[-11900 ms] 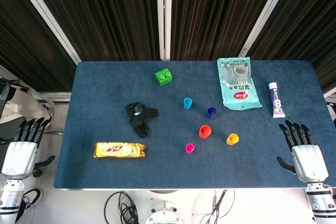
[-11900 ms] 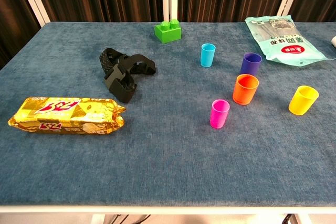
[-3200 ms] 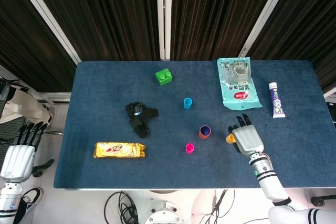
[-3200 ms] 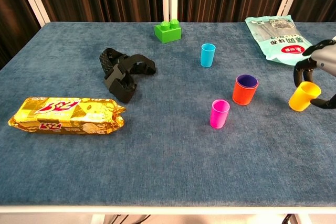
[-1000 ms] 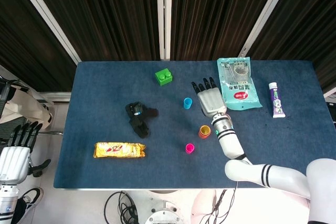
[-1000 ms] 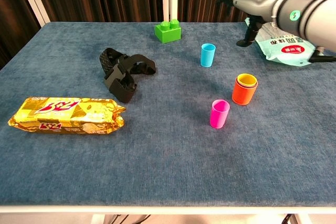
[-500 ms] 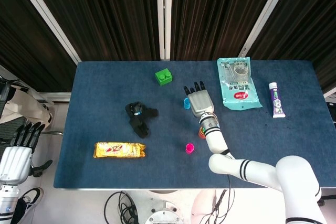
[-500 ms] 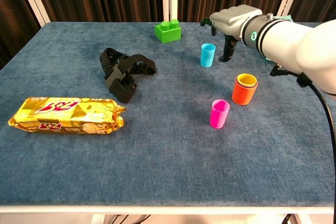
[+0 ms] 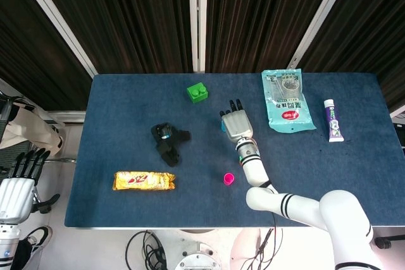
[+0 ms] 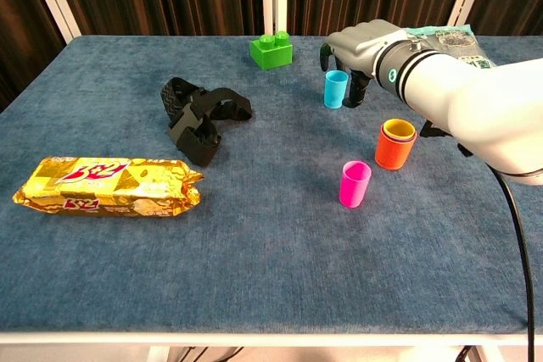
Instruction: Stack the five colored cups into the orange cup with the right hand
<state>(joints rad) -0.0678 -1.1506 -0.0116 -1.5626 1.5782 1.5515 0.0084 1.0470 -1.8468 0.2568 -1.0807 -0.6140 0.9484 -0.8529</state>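
Observation:
The orange cup (image 10: 394,152) stands right of centre with a yellow cup (image 10: 398,130) nested in it and a purple rim just showing between them. A light blue cup (image 10: 336,88) stands upright behind it. My right hand (image 10: 360,50) hovers over the blue cup, fingers curved down on its far-left side and thumb close by its right side; the cup still rests on the table. In the head view the right hand (image 9: 236,123) covers most of the blue cup and its forearm hides the orange cup. The pink cup (image 10: 355,183) stands alone in front. My left hand (image 9: 15,186) hangs open off the table's left side.
A green brick (image 10: 271,49) sits at the back, a black strap bundle (image 10: 202,116) left of centre, and a gold snack pack (image 10: 106,186) front left. A teal bag (image 9: 288,100) and a toothpaste tube (image 9: 333,121) lie at the right.
My right hand has moved left and down from beside the blue cup, so that its fingers and thumb now flank it. The purple and yellow cups now sit inside the orange one; the other cups have not moved.

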